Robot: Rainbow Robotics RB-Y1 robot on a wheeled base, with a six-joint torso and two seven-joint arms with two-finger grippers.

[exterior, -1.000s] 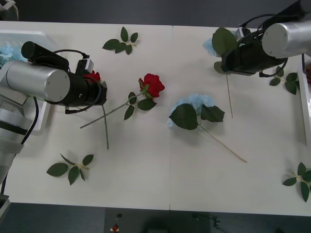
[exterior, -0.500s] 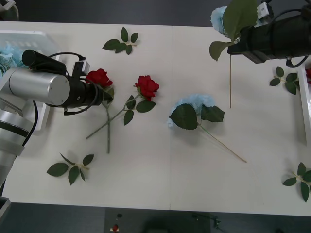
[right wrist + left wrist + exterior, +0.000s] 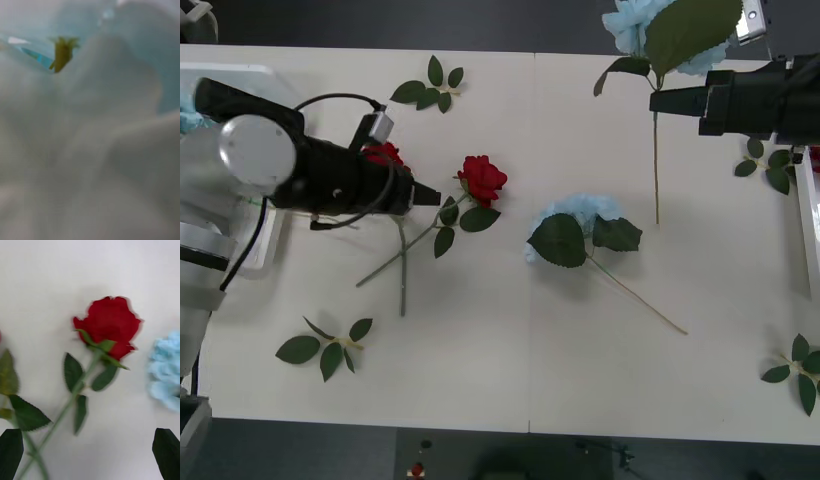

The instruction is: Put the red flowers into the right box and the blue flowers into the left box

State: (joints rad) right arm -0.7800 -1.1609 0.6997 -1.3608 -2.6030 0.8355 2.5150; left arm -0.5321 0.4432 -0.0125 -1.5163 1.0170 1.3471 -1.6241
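One red flower [image 3: 482, 178] lies on the table just ahead of my left gripper [image 3: 430, 197], which is open; in the left wrist view that rose [image 3: 110, 324] lies beyond the black fingertips [image 3: 165, 450]. A second red flower [image 3: 385, 153] lies partly behind the left arm, its stem crossing the first one's. My right gripper [image 3: 658, 101] is shut on the stem of a blue flower [image 3: 635, 20] held above the table's far right. Its pale petals [image 3: 90, 150] press close to the right wrist camera. Another blue flower [image 3: 580, 215] lies mid-table. The left box [image 3: 240, 75] is at far left, the right box [image 3: 808, 200] at the right edge.
Loose green leaf sprigs [image 3: 770, 165] lie at the back middle [image 3: 435, 85], front left [image 3: 330, 345], near the right arm and front right [image 3: 800, 370]. A pale blue bloom [image 3: 188, 112] lies in the left box.
My right gripper has lifted its blue flower off the table and carried it up and back. My left gripper has reached rightward toward the middle rose, which shifted slightly left.
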